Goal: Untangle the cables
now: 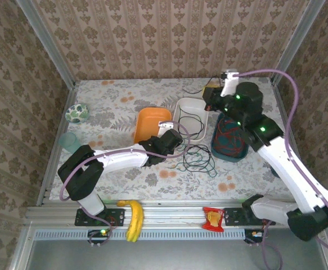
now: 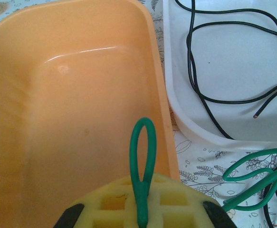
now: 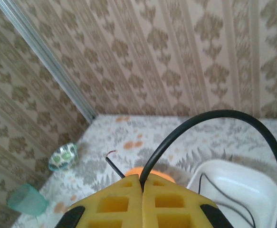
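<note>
Left pincer grips the green cable, right pincer the black cable. Pulling apart may tighten the tangle — or slip.

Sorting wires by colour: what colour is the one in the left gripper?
Green; the wire in the left gripper shows best in left wrist view.

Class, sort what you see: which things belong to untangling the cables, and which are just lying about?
Job in hand: green cable in the left hand; black cable in the right hand; loose cable tangle.
Lying about: banana; snack packet; patterned bowl; teal cup.
</note>
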